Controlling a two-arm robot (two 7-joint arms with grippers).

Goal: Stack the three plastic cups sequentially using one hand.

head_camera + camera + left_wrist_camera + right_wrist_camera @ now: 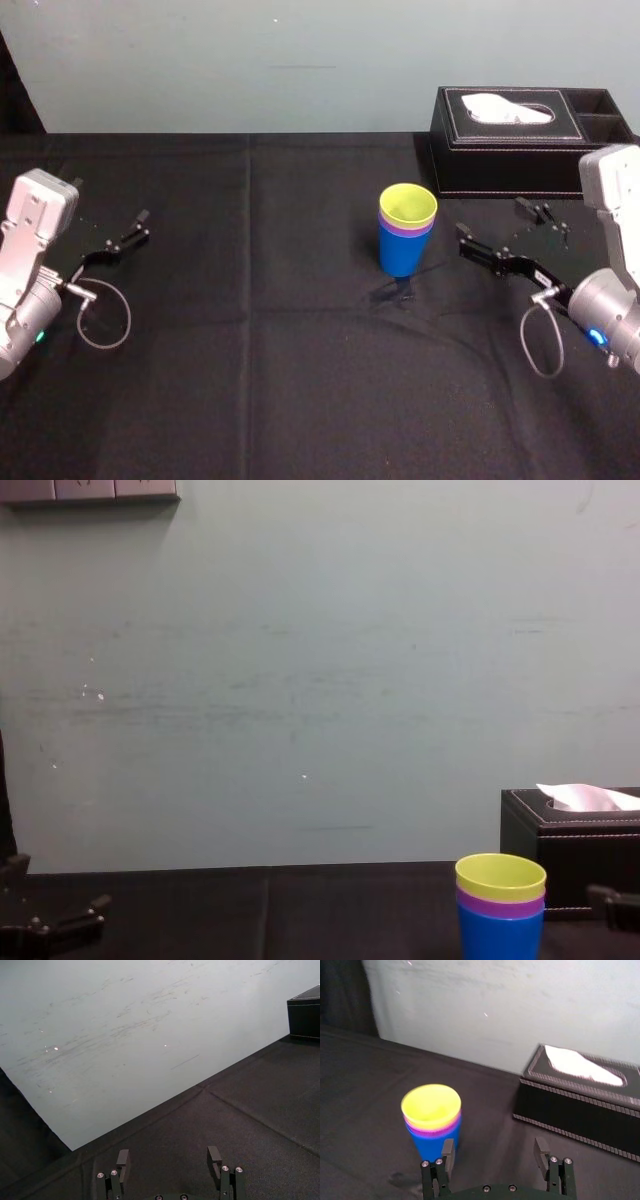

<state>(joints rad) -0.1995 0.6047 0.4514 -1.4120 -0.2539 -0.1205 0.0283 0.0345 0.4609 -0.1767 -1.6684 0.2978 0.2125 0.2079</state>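
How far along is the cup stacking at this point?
Done: the yellow-green cup sits in the purple cup, itself in the blue cup. In hand: nothing; the right gripper is open beside the stack, the left gripper open, parked far left. Left: nothing visible.

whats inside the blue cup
The purple cup nests in the blue cup, the yellow-green cup in that. Only the purple rim band and yellow-green top show; their lower walls are covered. The right gripper is open beside the stack, the left gripper far left.
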